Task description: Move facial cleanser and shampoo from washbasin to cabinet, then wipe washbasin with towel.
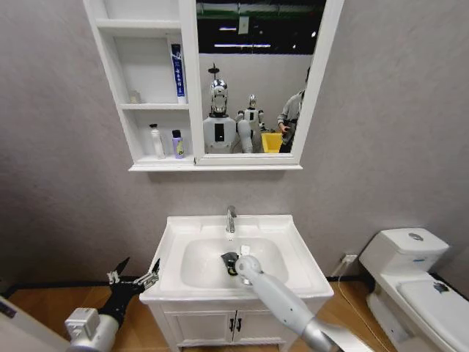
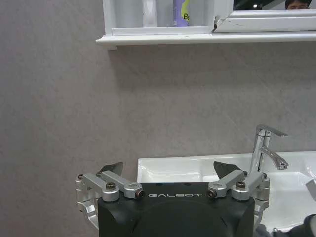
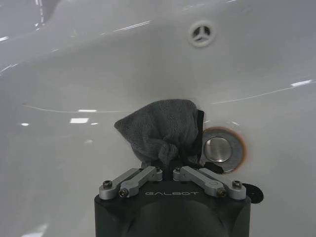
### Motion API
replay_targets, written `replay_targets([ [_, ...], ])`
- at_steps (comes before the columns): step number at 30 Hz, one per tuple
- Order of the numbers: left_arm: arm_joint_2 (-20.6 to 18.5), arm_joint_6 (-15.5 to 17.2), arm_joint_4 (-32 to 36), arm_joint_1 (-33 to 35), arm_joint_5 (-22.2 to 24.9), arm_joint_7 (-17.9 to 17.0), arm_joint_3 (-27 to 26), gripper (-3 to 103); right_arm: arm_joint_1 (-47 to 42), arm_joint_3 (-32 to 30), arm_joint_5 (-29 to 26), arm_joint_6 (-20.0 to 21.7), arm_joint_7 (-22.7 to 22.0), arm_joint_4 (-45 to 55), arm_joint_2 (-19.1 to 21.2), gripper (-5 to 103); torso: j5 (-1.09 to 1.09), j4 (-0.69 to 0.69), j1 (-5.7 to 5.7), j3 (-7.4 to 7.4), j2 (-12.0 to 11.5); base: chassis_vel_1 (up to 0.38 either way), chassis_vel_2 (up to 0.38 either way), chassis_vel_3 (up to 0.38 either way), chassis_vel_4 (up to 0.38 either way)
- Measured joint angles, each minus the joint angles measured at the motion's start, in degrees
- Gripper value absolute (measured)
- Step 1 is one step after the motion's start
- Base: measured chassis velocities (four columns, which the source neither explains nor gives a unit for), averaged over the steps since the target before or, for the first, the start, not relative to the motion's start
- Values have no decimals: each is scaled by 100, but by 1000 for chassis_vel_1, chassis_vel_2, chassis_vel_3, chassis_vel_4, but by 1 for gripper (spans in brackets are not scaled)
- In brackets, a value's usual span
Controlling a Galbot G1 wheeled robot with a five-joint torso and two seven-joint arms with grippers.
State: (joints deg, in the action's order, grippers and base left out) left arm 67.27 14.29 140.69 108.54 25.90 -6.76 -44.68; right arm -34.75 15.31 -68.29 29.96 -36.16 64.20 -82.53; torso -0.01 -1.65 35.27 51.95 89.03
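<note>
My right gripper [image 3: 168,170] is down in the bowl of the white washbasin [image 3: 74,74], shut on the dark grey towel [image 3: 163,129], which is bunched against the ceramic beside the round drain [image 3: 223,148]. From the head, the towel [image 1: 229,259] sits at the bowl's centre under the right gripper [image 1: 234,265]. On the cabinet [image 1: 189,95], a white bottle [image 1: 157,141] and a purple bottle [image 1: 177,144] stand on the lowest shelf, with a blue tube [image 1: 177,70] one shelf up. Which are the cleanser and shampoo I cannot tell. My left gripper [image 1: 135,277] hangs open left of the washbasin [image 1: 293,242].
A chrome tap [image 1: 231,218] rises at the basin's back edge. The vanity doors with black handles [image 1: 234,323] are below. A white toilet [image 1: 410,282] stands to the right. The left wrist view shows the cabinet's bottom ledge [image 2: 197,38] above the tap [image 2: 264,148].
</note>
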Motion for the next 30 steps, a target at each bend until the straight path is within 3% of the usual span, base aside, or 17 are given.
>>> replay_targets([
  [3, 0, 0, 0, 0, 0, 0, 0, 100, 23, 47, 52, -32, 0, -68, -211, 4, 1, 2, 0, 0, 0, 0, 0, 0, 0],
  [6, 0, 0, 0, 0, 0, 0, 0, 100, -83, 7, 229, -50, -47, 24, -82, 4, 2, 2, 0, 0, 0, 0, 0, 0, 0],
  [9, 0, 0, 0, 0, 0, 0, 0, 100, -245, -127, 283, -50, -94, 266, 261, 4, 1, -2, 0, 0, 0, 0, 0, 0, 0],
  [10, 0, 0, 0, 0, 0, 0, 0, 100, -367, -251, 283, -49, -98, 452, 549, 4, 2, -5, 0, 0, 0, 0, 0, 0, 0],
  [11, 0, 0, 0, 0, 0, 0, 0, 100, -367, -251, 283, -49, -98, 452, 549, 4, 2, -5, 0, 0, 0, 0, 0, 0, 0],
  [13, 0, 0, 0, 0, 0, 0, 0, 100, -576, -554, 224, -35, -129, 831, 1027, 4, 2, -4, 0, 0, 0, 0, 0, 0, 0],
  [16, 0, 0, 0, 0, 0, 0, 0, 100, -748, -809, 233, -38, -152, 1193, 1352, 4, 4, -2, 0, 0, 0, 0, 0, 0, 0],
  [18, 0, -1, 0, 0, 0, -1, 0, 100, -904, -1012, 454, -154, -103, 1498, 1590, 4, 3, -2, 0, 0, 0, 0, 0, 0, 0],
  [21, 0, 0, 0, 0, 0, 0, 0, 100, -1347, -1599, 1472, -857, 211, 2294, 2002, 4, 4, -2, 0, 0, 1, 0, 0, 0, 0],
  [22, 0, 0, 0, 0, 0, 0, 0, 100, -1347, -1599, 1472, -857, 211, 2294, 2002, 4, 4, -2, 0, 0, 1, 0, 0, 0, 0],
  [24, 0, 0, 0, 0, 0, 0, 0, 100, -1601, -1988, 2075, -1285, 578, 2650, 2257, 4, 3, -1, 0, -1, 1, 0, 0, 0, 0],
  [30, 0, 0, 0, 0, 0, 0, 0, 100, -1960, -2433, 2395, -1591, 989, 2633, 2644, 4, 3, -2, 0, 0, 1, 0, 0, 0, 0],
])
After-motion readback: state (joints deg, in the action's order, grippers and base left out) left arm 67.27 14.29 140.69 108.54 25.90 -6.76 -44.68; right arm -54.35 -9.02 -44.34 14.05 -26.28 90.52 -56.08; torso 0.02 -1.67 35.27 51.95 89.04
